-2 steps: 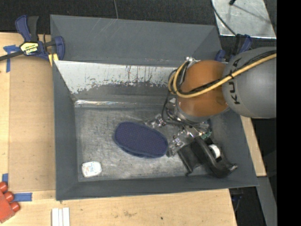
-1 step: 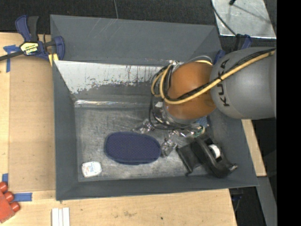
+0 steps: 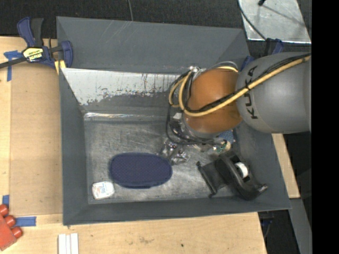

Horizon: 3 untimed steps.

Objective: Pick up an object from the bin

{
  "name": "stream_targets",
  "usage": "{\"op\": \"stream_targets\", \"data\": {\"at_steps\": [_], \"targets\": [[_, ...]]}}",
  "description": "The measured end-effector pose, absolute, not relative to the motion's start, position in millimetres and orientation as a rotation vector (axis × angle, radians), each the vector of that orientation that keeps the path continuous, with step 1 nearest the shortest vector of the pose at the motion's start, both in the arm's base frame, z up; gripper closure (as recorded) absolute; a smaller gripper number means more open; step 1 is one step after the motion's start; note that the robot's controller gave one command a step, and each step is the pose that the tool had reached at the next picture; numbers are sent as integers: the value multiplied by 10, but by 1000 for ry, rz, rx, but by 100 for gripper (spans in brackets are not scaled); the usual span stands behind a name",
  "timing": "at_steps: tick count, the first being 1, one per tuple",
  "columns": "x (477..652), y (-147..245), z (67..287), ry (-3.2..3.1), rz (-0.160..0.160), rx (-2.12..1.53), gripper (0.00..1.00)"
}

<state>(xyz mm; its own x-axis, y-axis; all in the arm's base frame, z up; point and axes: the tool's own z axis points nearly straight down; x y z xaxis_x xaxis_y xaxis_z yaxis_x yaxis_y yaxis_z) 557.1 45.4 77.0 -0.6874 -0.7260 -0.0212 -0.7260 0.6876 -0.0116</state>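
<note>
- Grey metal bin (image 3: 74, 157) viewed from above; the arm (image 3: 275, 97) reaches in from the right.
- Gripper (image 3: 177, 152) sits low at mid-floor, just beside the far right edge of a dark blue oval pad (image 3: 139, 171); how wide it is open cannot be told.
- Near right lies a black tape dispenser (image 3: 233, 179).

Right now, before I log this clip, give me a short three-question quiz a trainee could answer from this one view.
1. True or false: the dark blue oval pad lies on the floor of the bin, to the left of the pincer.
2. Which thing lies at the bin's lower right? A) black tape dispenser B) red ball C) green cup
3. What colour is the small flat thing by the pad's lower left end?

Key: 1 true; 2 A; 3 white.
</note>
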Motion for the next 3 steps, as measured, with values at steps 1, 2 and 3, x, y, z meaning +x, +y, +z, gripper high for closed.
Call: {"op": "stream_targets", "data": {"at_steps": [1, 2, 3], "targets": [[6170, 330, 752, 3061, 5, -693, 100], [6194, 156, 824, 3073, -1, -611, 100], [6189, 157, 817, 3074, 0, -611, 0]]}}
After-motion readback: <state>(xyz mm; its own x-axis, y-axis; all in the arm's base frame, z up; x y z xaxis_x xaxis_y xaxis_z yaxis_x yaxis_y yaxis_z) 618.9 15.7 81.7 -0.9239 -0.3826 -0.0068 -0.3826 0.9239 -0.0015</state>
